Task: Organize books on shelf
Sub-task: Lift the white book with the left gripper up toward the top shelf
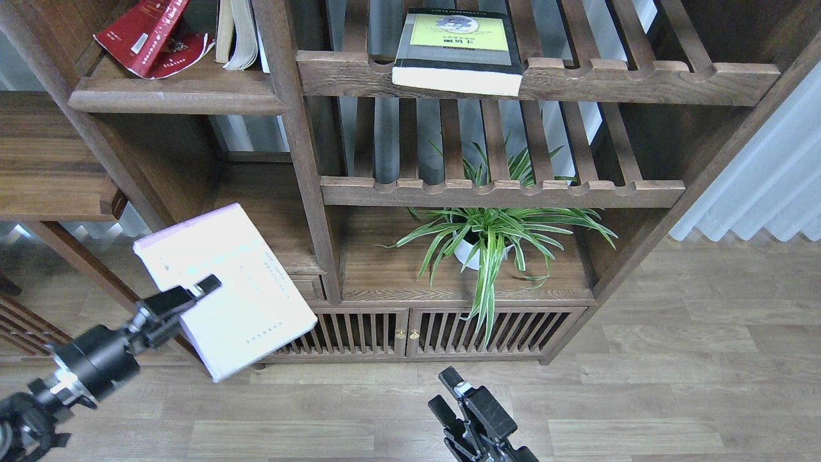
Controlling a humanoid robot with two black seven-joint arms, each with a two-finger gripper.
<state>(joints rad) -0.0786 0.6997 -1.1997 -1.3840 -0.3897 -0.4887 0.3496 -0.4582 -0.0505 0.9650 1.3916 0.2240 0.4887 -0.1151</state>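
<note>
My left gripper [192, 296] is shut on the white-lavender book [237, 295] and holds it tilted in the air in front of the bookcase's lower left part. My right gripper [447, 393] is open and empty low at the bottom centre, apart from the book. The red book [151, 38] leans on the solid dark shelf [173, 96] at the top left. The black book with the yellow-green panel [457, 51] lies flat on the upper slatted rack [641, 80], its edge over the front rail.
Pale books [238, 35] stand beside the red one. A potted spider plant [490, 240] sits in the lower middle bay above slatted cabinet doors [410, 330]. A small drawer unit [263, 237] is partly behind the held book. White curtain [770, 179] at right.
</note>
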